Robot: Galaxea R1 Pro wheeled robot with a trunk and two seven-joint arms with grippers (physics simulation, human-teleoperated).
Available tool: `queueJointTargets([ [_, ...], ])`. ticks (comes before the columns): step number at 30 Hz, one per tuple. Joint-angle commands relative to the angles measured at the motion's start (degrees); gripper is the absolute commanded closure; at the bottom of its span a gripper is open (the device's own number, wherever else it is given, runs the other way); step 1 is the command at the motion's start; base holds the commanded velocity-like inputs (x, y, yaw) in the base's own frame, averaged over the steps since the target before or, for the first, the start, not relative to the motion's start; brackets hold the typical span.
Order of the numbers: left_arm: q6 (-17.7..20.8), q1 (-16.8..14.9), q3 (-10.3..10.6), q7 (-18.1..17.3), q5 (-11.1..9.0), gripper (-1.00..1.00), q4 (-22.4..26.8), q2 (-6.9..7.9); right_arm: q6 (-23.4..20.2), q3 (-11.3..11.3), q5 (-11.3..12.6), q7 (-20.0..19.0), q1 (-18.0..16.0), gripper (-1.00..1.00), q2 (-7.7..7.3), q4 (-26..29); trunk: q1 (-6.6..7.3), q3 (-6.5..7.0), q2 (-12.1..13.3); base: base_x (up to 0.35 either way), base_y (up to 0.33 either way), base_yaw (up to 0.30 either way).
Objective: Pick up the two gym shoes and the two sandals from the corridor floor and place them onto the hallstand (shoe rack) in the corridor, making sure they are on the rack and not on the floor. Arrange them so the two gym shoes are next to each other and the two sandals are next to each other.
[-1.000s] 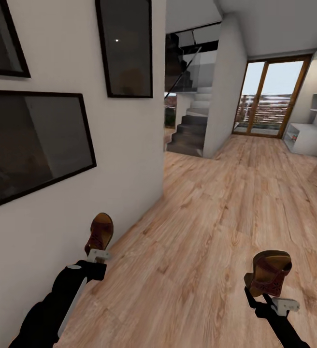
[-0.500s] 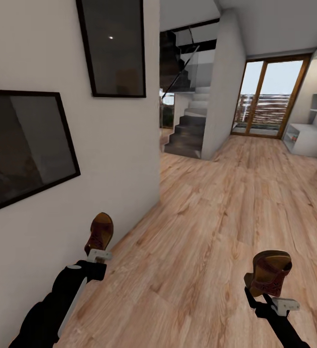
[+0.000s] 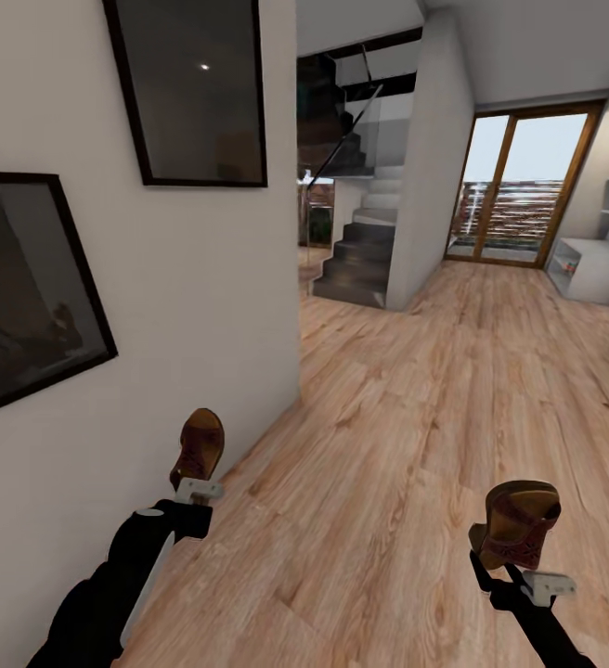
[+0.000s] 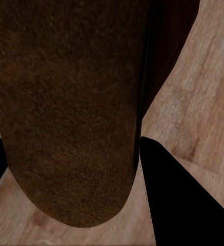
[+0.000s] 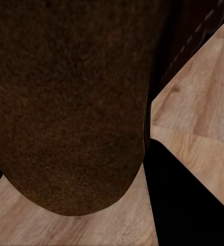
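Corridor floor (image 3: 416, 408): light brown wood-grain planks, running from the robot to a glazed balcony door (image 3: 518, 186) at the far end.
Left wall (image 3: 202, 306): white, close beside the left arm; carries two dark framed panels, one upper (image 3: 193, 88), one lower at the picture's left edge (image 3: 26, 288).
Staircase (image 3: 356, 250): dark steps with a glass balustrade, beyond the wall's corner.
White low unit (image 3: 590, 267): stands at the far right near the door, with white shelves on the wall above it; no lettering can be made out, so its identity cannot be confirmed.
Left gripper (image 3: 196, 488): raised clear of the floor, jaws clenched on the heel end of one brown sandal.
Left sandal (image 3: 199, 447): held upright, toe end up, sole edge toward the wall, near but apart from it. In the left wrist view its brown underside (image 4: 70, 113) lies against a black finger (image 4: 183, 200).
Right gripper (image 3: 518, 577): raised over the floor's right side, jaws clamped on the second sandal.
Right sandal (image 3: 518, 524): held upright, patterned reddish-brown strap facing the camera, tan insole visible on top. In the right wrist view its brown sole (image 5: 70, 107) lies over the planks.
Sandals' position: both off the floor, each in a gripper, well apart.
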State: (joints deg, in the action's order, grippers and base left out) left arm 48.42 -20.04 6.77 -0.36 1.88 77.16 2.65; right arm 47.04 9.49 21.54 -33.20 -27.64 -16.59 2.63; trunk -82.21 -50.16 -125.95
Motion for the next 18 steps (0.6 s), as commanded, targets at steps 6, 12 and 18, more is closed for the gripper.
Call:
queueJointTargets([
  [6, 0.0, 0.0, 0.0, -0.2, 0.2, 1.0, 0.0, -0.09, 0.0, 0.1, 0.1, 0.0, 0.0, 1.0, -0.01, 0.0, 0.0, 0.0, 0.0, 0.313, -0.146, 0.0],
  [12, 0.0, 0.0, 0.0, -0.2, 0.2, 1.0, 0.0, -0.1, 0.0, 0.1, 0.1, 0.0, 0.0, 1.0, -0.01, 0.0, 0.0, 0.0, 0.0, 0.313, -0.147, 0.0],
  [18, 0.6, 0.7, 0.0, -0.5, -0.1, 1.0, -0.7, -0.76, 0.0, -0.5, -0.2, -0.6, -0.6, 1.0, 0.64, -0.4, 0.0, 0.0, 0.0, 0.208, -0.098, 0.0],
])
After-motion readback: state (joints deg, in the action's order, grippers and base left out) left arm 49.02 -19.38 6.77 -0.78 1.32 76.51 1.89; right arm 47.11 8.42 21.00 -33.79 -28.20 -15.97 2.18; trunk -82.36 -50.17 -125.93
